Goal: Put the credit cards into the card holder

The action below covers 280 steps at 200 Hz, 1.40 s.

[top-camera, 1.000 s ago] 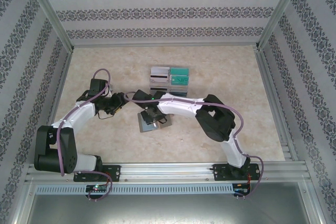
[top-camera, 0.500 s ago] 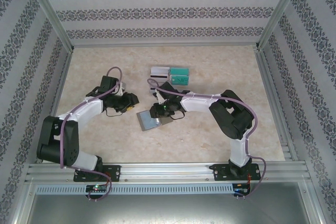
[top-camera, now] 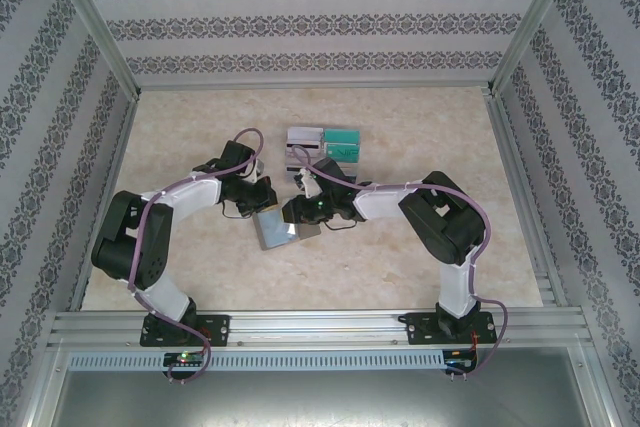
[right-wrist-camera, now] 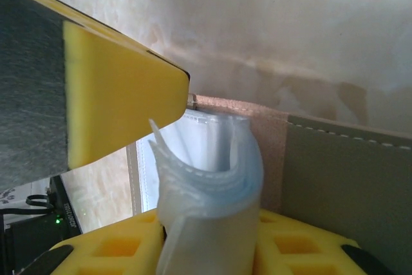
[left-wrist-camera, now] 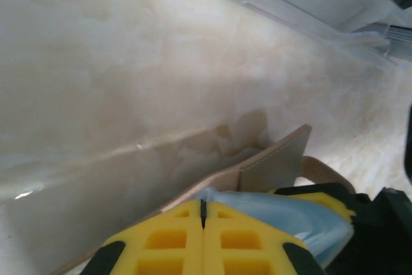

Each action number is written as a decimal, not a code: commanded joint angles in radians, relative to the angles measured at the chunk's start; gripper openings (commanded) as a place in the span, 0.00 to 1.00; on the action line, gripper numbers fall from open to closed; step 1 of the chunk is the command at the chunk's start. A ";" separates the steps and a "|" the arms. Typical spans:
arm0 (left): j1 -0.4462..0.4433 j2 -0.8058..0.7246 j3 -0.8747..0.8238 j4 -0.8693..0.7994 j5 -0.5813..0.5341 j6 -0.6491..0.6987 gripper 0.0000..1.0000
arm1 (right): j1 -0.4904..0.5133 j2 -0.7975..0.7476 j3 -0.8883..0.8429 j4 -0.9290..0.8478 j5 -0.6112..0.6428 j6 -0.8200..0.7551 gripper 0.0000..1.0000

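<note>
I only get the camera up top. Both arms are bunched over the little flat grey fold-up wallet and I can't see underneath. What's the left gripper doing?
Observer: The left gripper is shut, its yellow pads pressed together right at the edge of the small flat grey bifold card holder.
Operator: Is it open inside?
Observer: Yes. The right wrist camera shows its clear pale-blue plastic pocket sleeves curled up above the cover.
Operator: Is the right gripper squeezing them?
Observer: They sit between its yellow fingers; I can't tell whether they're squeezed.
</note>
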 commanded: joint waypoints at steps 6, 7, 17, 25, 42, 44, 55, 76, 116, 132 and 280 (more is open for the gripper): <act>-0.008 0.013 0.016 -0.036 -0.025 0.012 0.01 | -0.012 -0.023 -0.020 0.090 -0.045 0.034 0.34; -0.008 0.012 0.015 -0.036 -0.024 0.012 0.01 | -0.012 -0.023 -0.021 0.091 -0.046 0.034 0.34; -0.010 0.015 0.013 -0.028 -0.011 0.006 0.01 | -0.011 -0.020 -0.021 0.098 -0.050 0.038 0.34; -0.015 0.016 0.010 -0.017 -0.001 -0.001 0.01 | -0.011 -0.016 -0.021 0.102 -0.051 0.040 0.34; -0.030 0.026 0.022 -0.021 0.007 -0.002 0.01 | -0.011 -0.007 -0.017 0.112 -0.057 0.046 0.34; -0.032 0.028 0.024 -0.022 0.006 -0.002 0.01 | -0.012 -0.005 -0.017 0.113 -0.058 0.047 0.34; -0.042 0.036 0.030 -0.025 0.008 -0.001 0.01 | -0.013 -0.001 -0.014 0.122 -0.064 0.054 0.34; -0.053 0.049 0.024 -0.014 0.009 -0.009 0.01 | -0.016 0.005 -0.016 0.140 -0.066 0.069 0.36; -0.054 0.055 0.031 -0.011 0.004 -0.007 0.01 | -0.025 -0.004 -0.020 0.125 -0.044 0.071 0.59; -0.054 0.059 0.035 -0.018 0.002 -0.001 0.01 | -0.028 -0.023 -0.020 0.089 -0.025 0.056 0.63; -0.107 0.096 0.087 -0.022 0.017 -0.034 0.01 | -0.061 -0.137 -0.063 0.043 0.091 0.104 0.79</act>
